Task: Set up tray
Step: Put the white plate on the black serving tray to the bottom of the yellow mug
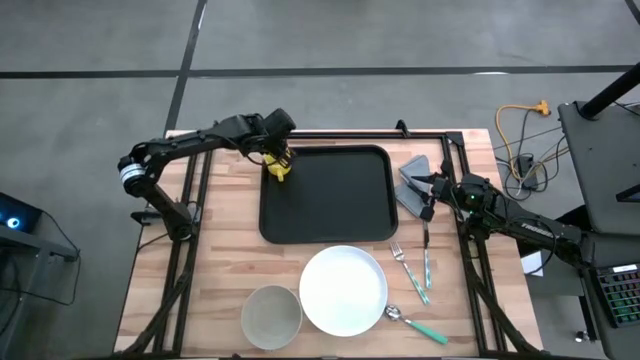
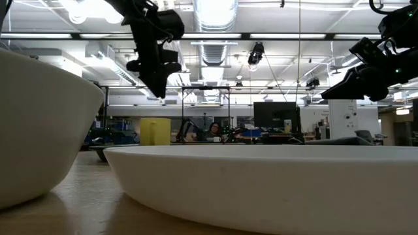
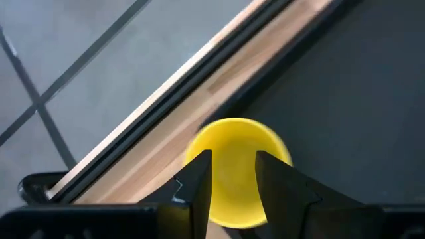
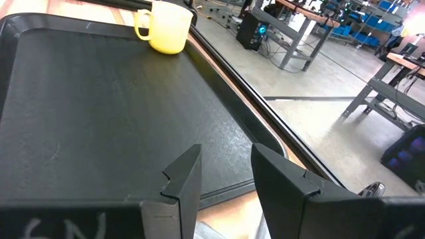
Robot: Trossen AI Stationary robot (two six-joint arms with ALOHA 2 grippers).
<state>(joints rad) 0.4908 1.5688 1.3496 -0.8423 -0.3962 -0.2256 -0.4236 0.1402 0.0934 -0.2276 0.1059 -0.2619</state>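
Note:
The black tray (image 1: pixel 330 200) lies flat in the middle of the wooden table. A yellow cup (image 4: pixel 166 26) stands upright on its base in the tray's far left corner (image 1: pixel 278 172). My left gripper (image 3: pixel 232 159) hovers open right above the cup (image 2: pixel 155 130), clear of its rim, fingers slanting down. My right gripper (image 4: pixel 226 156) waits open at the tray's right edge (image 1: pixel 428 205) with nothing between its fingers.
A grey napkin (image 1: pixel 412 185) lies right of the tray beside my right gripper. Near the front edge are a white plate (image 1: pixel 343 290), a pale bowl (image 1: pixel 272 315), and a fork (image 1: pixel 412 268) and a spoon (image 1: pixel 420 325), both with green handles.

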